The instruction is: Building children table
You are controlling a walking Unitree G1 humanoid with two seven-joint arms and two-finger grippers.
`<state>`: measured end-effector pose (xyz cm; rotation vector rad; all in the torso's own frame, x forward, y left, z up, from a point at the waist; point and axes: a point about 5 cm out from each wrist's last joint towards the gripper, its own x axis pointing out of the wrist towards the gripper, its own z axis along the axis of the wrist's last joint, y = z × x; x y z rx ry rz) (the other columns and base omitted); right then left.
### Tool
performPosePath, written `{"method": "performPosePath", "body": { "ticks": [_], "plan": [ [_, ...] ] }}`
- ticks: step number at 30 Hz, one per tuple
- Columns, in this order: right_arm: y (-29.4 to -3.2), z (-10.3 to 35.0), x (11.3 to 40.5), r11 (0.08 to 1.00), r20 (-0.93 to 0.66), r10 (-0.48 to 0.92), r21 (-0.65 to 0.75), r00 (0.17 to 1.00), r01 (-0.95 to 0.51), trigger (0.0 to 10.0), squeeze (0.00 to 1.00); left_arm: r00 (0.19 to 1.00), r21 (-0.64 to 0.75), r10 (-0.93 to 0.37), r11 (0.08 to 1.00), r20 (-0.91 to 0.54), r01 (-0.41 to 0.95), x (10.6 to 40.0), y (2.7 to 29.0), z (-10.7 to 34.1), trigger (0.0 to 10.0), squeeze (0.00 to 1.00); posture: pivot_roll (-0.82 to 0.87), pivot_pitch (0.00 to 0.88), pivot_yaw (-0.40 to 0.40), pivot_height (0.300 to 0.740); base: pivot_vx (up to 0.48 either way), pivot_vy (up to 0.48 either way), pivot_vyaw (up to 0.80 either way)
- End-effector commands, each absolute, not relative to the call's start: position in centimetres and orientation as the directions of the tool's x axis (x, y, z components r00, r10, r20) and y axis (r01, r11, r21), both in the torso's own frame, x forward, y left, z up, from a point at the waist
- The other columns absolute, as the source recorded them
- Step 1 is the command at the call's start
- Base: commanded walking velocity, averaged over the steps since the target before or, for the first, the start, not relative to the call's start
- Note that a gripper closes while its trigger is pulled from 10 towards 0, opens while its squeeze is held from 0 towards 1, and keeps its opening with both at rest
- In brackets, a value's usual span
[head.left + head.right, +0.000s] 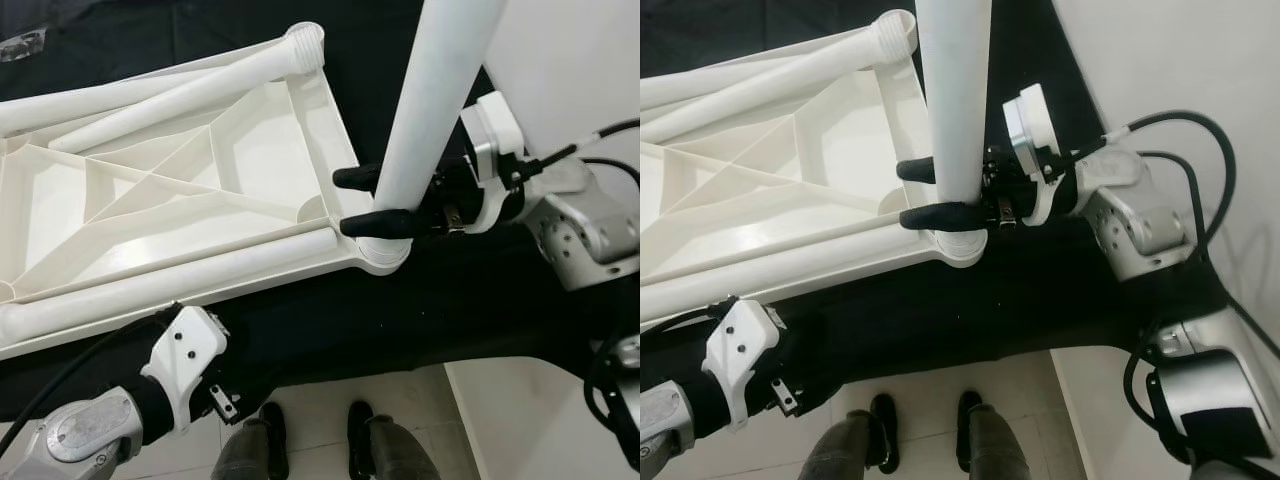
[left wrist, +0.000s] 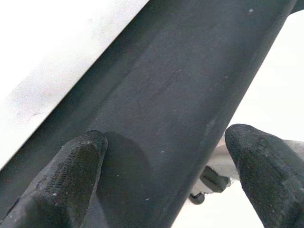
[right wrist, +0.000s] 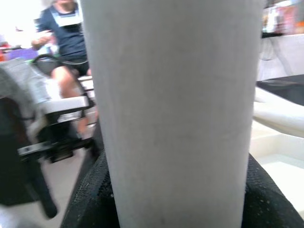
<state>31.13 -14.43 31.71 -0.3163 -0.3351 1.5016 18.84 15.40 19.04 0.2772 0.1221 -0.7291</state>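
Right gripper (image 1: 362, 200) clamps an upright white table leg (image 1: 432, 95) at the corner socket of an upside-down white plastic tabletop (image 1: 190, 170).

The tabletop, ribbed underneath, lies on a black cloth (image 1: 420, 310); three more legs lie across it, making four. The left gripper (image 2: 161, 185), fingers apart and holding nothing, sits against the dark near edge. A person sits in the background.

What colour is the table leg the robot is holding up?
White. The table leg shows best in the left eye view, held by the right end effector.
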Motion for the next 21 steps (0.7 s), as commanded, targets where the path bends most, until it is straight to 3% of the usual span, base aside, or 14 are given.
{"method": "performPosePath", "body": {
  "ticks": [1,6,8,9,10,12,13,14,15,21],
  "plan": [
    [-15.0,29.9,31.4,0.199,0.070,0.980,-0.313,0.186,-0.929,10.0,0.00,0.730,0.176,-0.642,0.710,-0.235,0.682,18.7,15.3,18.1,10.0,0.00,0.08,0.404,0.033,0.740,0.000,0.000,0.00],
    [-14.8,29.3,31.3,0.277,0.080,0.961,-0.297,0.266,-0.914,10.0,0.00,0.730,0.177,-0.643,0.710,-0.234,0.682,18.8,15.3,18.1,10.0,0.00,0.08,0.403,0.028,0.740,0.000,0.000,0.00],
    [-14.3,27.9,31.4,0.418,0.051,0.906,-0.272,0.421,-0.867,10.0,0.00,0.731,0.182,-0.641,0.710,-0.233,0.681,18.9,15.3,18.0,10.0,0.00,0.08,0.400,0.013,0.740,0.000,0.000,0.00],
    [-14.3,27.9,31.4,0.418,0.051,0.906,-0.272,0.421,-0.867,10.0,0.00,0.731,0.182,-0.641,0.710,-0.233,0.681,18.9,15.3,18.0,10.0,0.00,0.08,0.400,0.013,0.740,0.000,0.000,0.00],
    [-13.6,25.3,32.0,0.708,0.023,0.695,-0.194,0.719,-0.679,10.0,0.00,0.736,0.187,-0.636,0.714,-0.230,0.675,18.9,15.4,18.0,10.0,0.00,0.08,0.393,-0.004,0.740,0.000,0.000,0.00],
    [-13.6,25.3,32.0,0.708,0.023,0.695,-0.194,0.719,-0.679,10.0,0.00,0.736,0.187,-0.636,0.714,-0.230,0.675,18.9,15.4,18.0,10.0,0.00,0.08,0.393,-0.004,0.740,0.000,0.000,0.00],
    [-12.6,21.9,30.7,0.840,-0.047,0.534,-0.087,0.844,-0.536,10.0,0.00,0.745,0.193,-0.628,0.720,-0.225,0.666,19.0,15.5,18.1,10.0,0.00,0.08,0.390,-0.010,0.740,0.000,0.000,0.00],
    [-12.6,21.9,30.7,0.840,-0.047,0.534,-0.087,0.844,-0.536,10.0,0.00,0.745,0.193,-0.628,0.720,-0.225,0.666,19.0,15.5,18.1,10.0,0.00,0.08,0.390,-0.010,0.740,0.000,0.000,0.00],
    [-11.9,18.4,28.9,0.946,-0.125,0.305,-0.079,0.944,-0.316,10.0,0.00,0.764,0.201,-0.610,0.738,-0.210,0.645,19.4,15.6,18.1,10.0,0.00,0.08,0.371,0.003,0.740,0.000,0.000,0.00],
    [-11.2,18.4,29.4,0.949,-0.106,0.298,-0.074,0.949,-0.307,10.0,0.00,0.769,0.205,-0.606,0.742,-0.202,0.638,19.6,15.6,18.1,10.0,0.00,0.08,0.356,-0.003,0.740,0.000,0.000,0.00]
  ]
}}
